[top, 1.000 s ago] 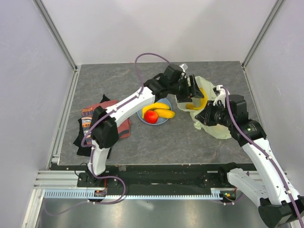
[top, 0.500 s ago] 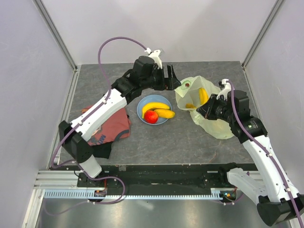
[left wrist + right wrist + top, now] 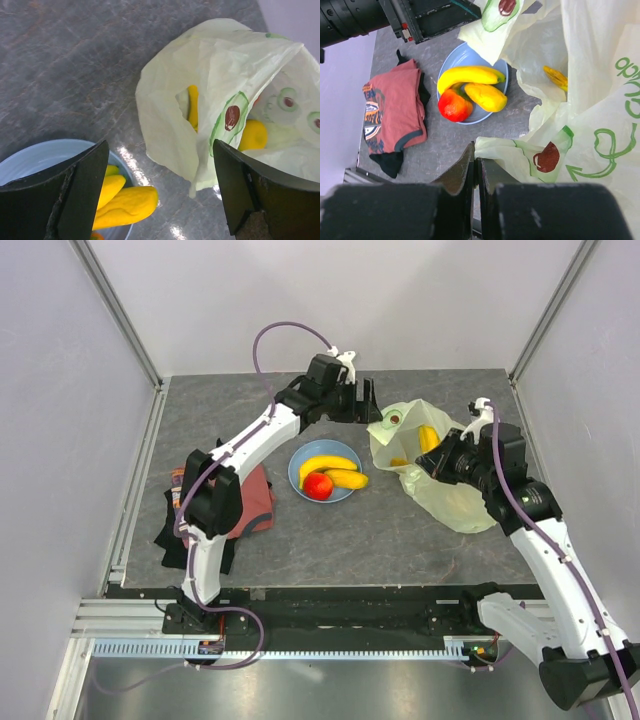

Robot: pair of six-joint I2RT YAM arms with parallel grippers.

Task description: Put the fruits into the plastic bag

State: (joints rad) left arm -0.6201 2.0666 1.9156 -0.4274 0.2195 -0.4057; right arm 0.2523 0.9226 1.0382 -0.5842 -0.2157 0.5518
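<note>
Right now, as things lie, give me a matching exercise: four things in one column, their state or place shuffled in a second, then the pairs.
Column one:
1. left gripper
2. right gripper
3. red fruit
4. T-shirt

Column two:
A. on the blue plate, against the bananas
B. shut on the plastic bag at its edge
C. open, holding nothing
D. lying crumpled to the left of the plate

Pairs: 1-C, 2-B, 3-A, 4-D

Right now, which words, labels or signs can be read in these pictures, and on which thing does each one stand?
No text reads whole.
plastic bag: green letters cut off at the picture's edge, unreadable; a green curved arrow.
red T-shirt: print too blurred to read.
</note>
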